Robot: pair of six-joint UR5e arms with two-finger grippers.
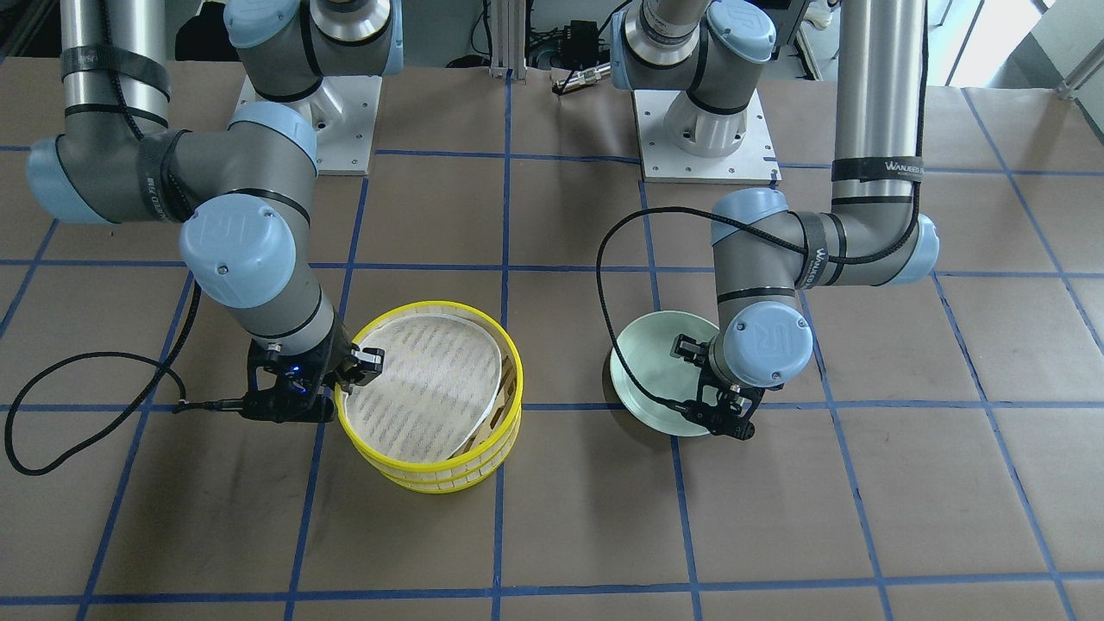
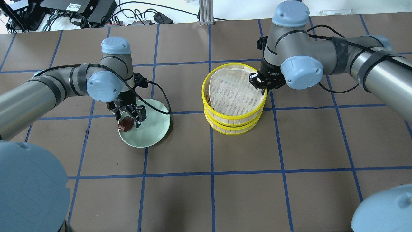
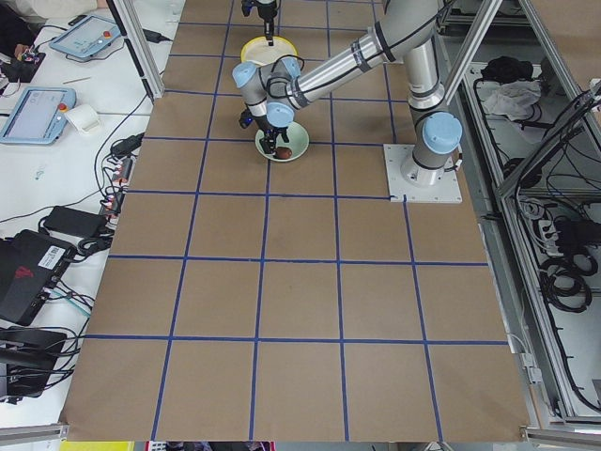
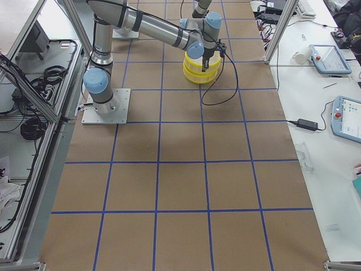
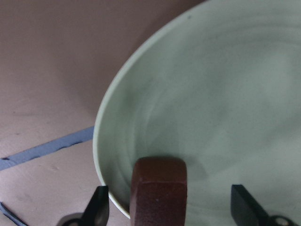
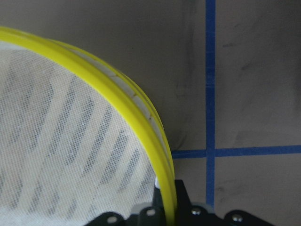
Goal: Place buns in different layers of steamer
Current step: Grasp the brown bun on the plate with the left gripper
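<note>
The dark reddish-brown bun lies on the pale green plate near its rim. My left gripper is open and straddles it. In the left wrist view the bun sits between the two spread fingertips without touching them. The two-tier steamer stands stacked, and only whitish liner shows in its top layer. My right gripper is shut on the top layer's yellow rim. The cream-white bun is out of view.
The left wrist's black cable loops over the plate's edge. The right wrist's cable loops on the brown paper beside the steamer. Both arm bases stand at the robot side of the table.
</note>
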